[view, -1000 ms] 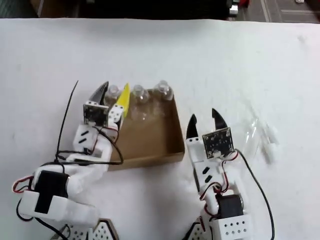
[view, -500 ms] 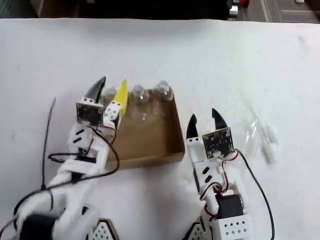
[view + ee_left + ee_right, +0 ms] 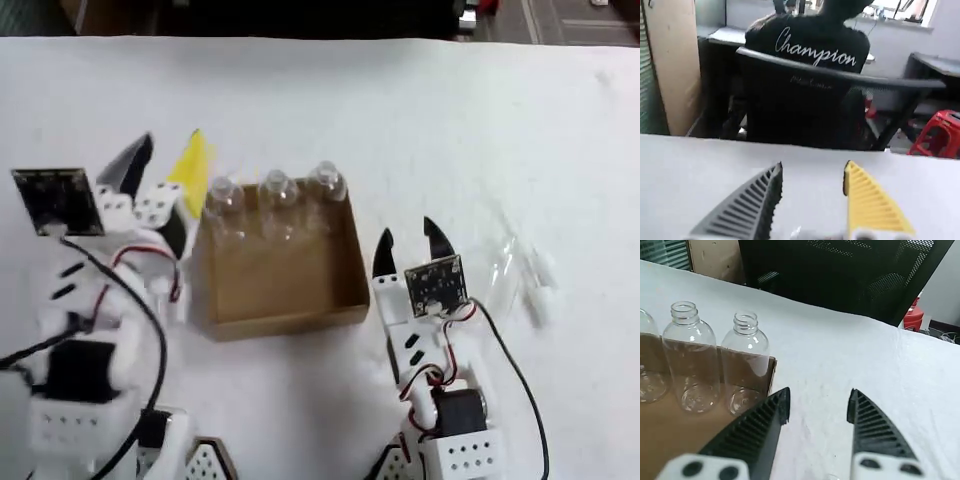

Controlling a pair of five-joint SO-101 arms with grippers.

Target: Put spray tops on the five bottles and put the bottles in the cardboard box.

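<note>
Now, left gripper [image 3: 168,150]: wide open with nothing between its jaws, over bare worktop [image 3: 450,120].
Beside the left gripper: the cardboard box [image 3: 290,320] sits just off its yellow side, with the nearest bottle close to that jaw.
Right gripper [image 3: 408,240]: open about as wide and also empty, its tips level with the box's far half.
Beside the right gripper: the box wall is just off its inner jaw. Clear plastic pieces [image 3: 520,265] lie near its outer side, with something white among them. I cannot tell whether they are bottles, spray tops or both.
Bottles [image 3: 275,190]: three stand upright in a row along the far wall of the box, to the right of the left gripper and ahead and to the left of the right one. In the right wrist view their necks [image 3: 746,320] are bare, with no spray tops on.
Progress, as I judge it: no bottle is finished, and two are unaccounted for.
Risk, tipping: the bottles are empty and light, so a passing jaw could knock one into the others.
Risk, sliding: pressing a top on could push the box across the worktop.
Risk, slipping: clear, smooth plastic may squirt out of a poorly centred pinch.
</note>
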